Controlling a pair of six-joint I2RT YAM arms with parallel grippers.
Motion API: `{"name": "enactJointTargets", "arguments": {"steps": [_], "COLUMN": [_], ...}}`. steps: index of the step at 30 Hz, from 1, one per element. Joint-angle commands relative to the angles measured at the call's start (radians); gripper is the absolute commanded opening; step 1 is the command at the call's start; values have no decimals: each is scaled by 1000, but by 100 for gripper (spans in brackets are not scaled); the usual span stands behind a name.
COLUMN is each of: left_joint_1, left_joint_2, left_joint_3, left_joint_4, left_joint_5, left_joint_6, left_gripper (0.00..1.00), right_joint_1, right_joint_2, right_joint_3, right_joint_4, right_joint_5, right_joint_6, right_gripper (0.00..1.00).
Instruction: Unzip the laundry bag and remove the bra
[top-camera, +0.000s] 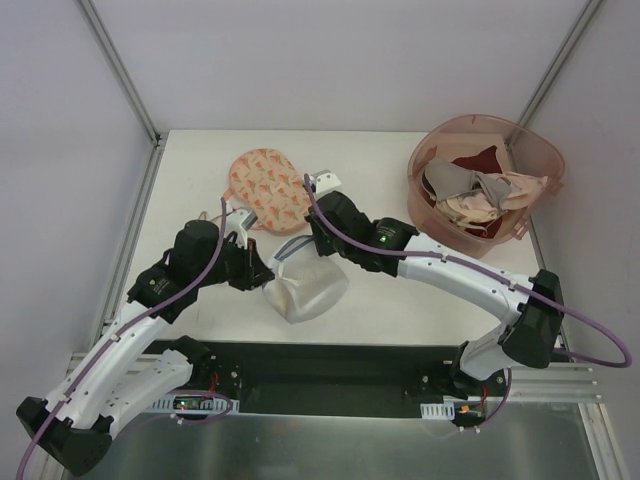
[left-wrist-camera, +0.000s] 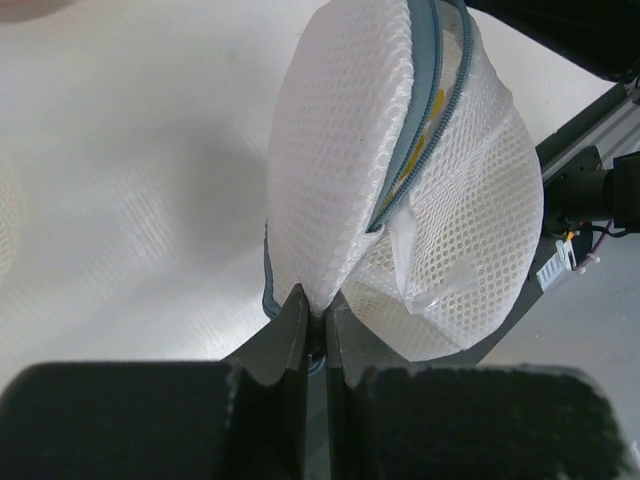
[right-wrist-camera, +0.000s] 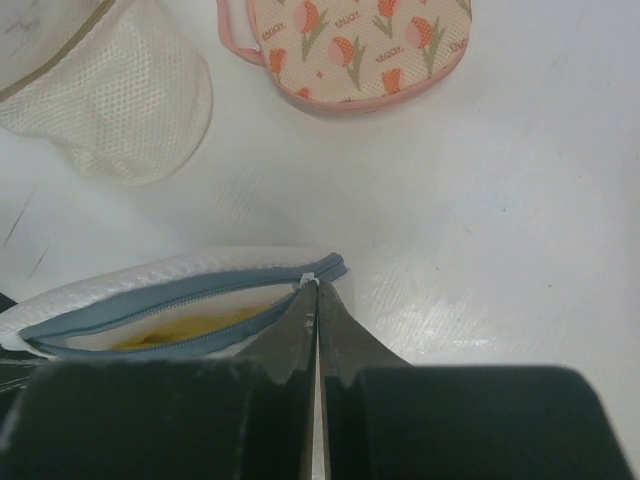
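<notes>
The laundry bag (top-camera: 308, 288) is a white mesh pouch with a grey-blue zipper rim, held up over the table's middle front. My left gripper (top-camera: 262, 274) is shut on the mesh at the bag's left end; in the left wrist view the jaws (left-wrist-camera: 315, 308) pinch a fold of the bag (left-wrist-camera: 350, 170). My right gripper (top-camera: 311, 245) is shut on the small white zipper pull (right-wrist-camera: 309, 279) at the end of the grey-blue zipper (right-wrist-camera: 150, 305). The zipper gapes partly open. The yellow bra (right-wrist-camera: 190, 328) shows inside the gap, and a yellow sliver shows in the left wrist view (left-wrist-camera: 432, 122).
A flat pink pouch with red-orange prints (top-camera: 268, 190) lies just behind the bag and also shows in the right wrist view (right-wrist-camera: 360, 45). A cream mesh bundle (right-wrist-camera: 110, 90) lies beside it. A pink translucent tub (top-camera: 535, 150) with beige, grey and maroon garments stands at the back right.
</notes>
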Motion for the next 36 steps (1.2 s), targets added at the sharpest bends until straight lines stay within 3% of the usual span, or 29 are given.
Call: {"name": "enactJointTargets", "arguments": {"steps": [1,8,9,10,11,13,26,32,36], "left_joint_1": [-10,-10,-10,-10,-10,-10,-50,-113,-122], "left_joint_2": [45,59,65,70,74,94,148,188,257], "left_joint_3": [13,-134,-147,-162,-165,-159,-87,-64,-38], "left_joint_4": [151,461,486,506,526,526,574,578,583], "left_joint_5": [59,99,101,113,118,119,245,178,165], "left_joint_6": [51,109,103,94,91,89,123,154,138], "left_gripper": [0,3,16,41,81,98,95,96,89], "right_joint_1": [-3,-3,-2,-2,0,-2,9,12,12], "right_joint_2": [-51,-166,-186,-193,-200,-215,-227,-221,-224], "right_joint_3": [-27,-125,-134,-142,-165,-185,-240,-229,-225], "right_joint_4": [55,106,106,107,109,117,144,146,143], "right_joint_5": [-22,-14,-12,-8,-8,-11,-71,-87,-94], "right_joint_6": [48,97,101,106,111,123,164,169,172], "right_gripper": [1,1,1,1,1,1,1,1,1]}}
